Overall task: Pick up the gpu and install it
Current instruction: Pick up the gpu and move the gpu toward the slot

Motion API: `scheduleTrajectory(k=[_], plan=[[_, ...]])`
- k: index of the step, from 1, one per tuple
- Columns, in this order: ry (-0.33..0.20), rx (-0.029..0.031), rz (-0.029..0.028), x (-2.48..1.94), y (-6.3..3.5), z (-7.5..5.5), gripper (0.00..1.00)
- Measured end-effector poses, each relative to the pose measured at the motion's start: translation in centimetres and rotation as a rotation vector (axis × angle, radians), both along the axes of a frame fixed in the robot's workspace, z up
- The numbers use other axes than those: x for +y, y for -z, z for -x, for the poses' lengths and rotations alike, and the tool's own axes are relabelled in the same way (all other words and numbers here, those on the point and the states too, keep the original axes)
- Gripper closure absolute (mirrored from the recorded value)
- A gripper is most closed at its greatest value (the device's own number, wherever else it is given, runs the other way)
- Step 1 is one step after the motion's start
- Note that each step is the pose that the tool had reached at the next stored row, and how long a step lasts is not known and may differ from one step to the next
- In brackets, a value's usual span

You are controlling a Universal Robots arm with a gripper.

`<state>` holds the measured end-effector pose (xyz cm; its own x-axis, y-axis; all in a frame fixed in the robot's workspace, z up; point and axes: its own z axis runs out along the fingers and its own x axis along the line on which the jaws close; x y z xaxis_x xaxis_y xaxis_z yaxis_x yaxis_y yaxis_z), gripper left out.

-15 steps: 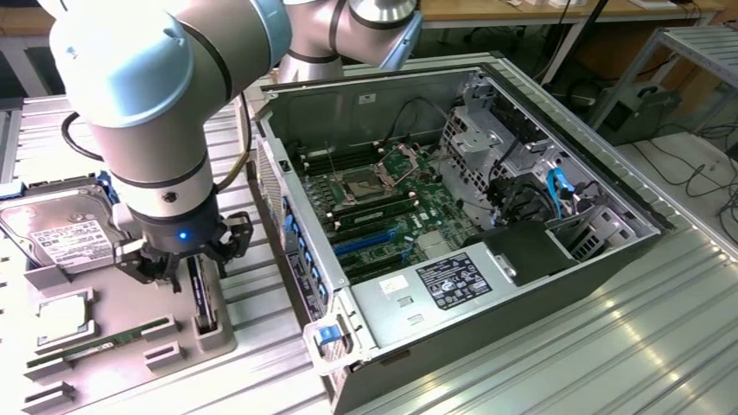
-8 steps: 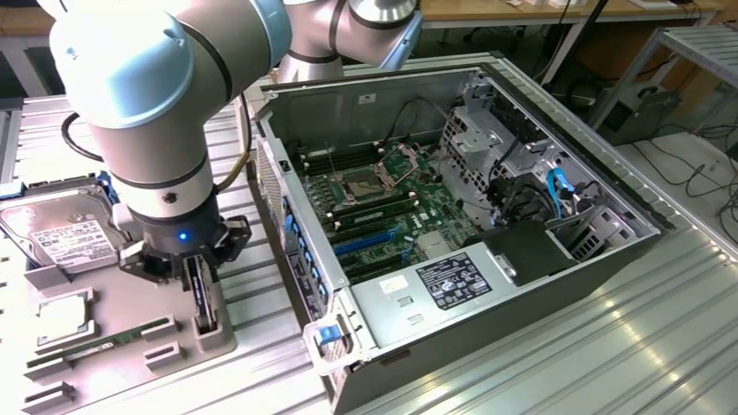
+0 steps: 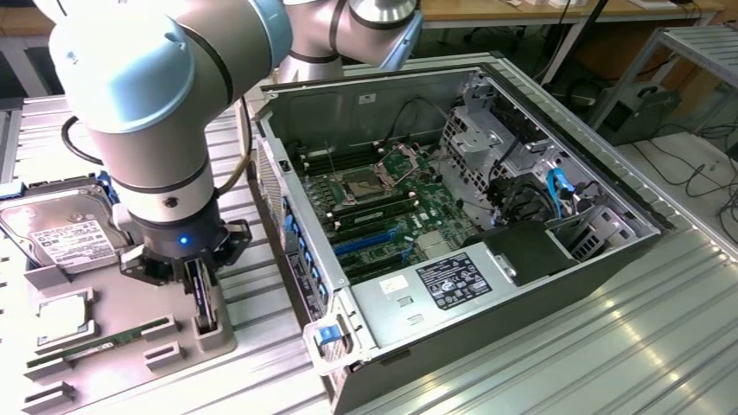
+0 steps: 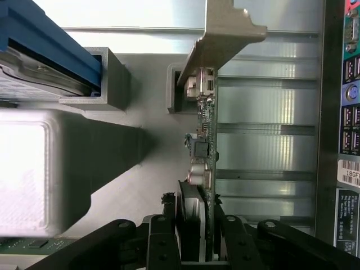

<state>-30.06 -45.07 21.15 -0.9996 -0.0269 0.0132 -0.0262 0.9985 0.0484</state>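
beside computer case, pincer seemingly gripping upright gpu, hard drive nearby

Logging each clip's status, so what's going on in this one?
The robot arm's gripper is down over the gpu, which stands on edge in a gray holder beside the open computer case. The card appears to sit in its holder slot, not yet lifted or installed. A hard drive lies in a separate holder.

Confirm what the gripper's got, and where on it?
The gpu appears gripped. The gripper straddles the gpu at its top edge, away from the silver bracket; the card stands on edge in its grey holder.
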Motion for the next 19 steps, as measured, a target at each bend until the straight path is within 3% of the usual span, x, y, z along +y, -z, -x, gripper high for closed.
scheduleTrajectory(k=[4,5,19], plan=[[0.0,0.0001,0.0001,-0.04,0.0,0.0,0.66],[0.0,0.0001,0.0001,-0.04,0.0,0.0,0.72],[0.0,-0.0001,0.0,-0.03,-0.31,0.01,0.72]])
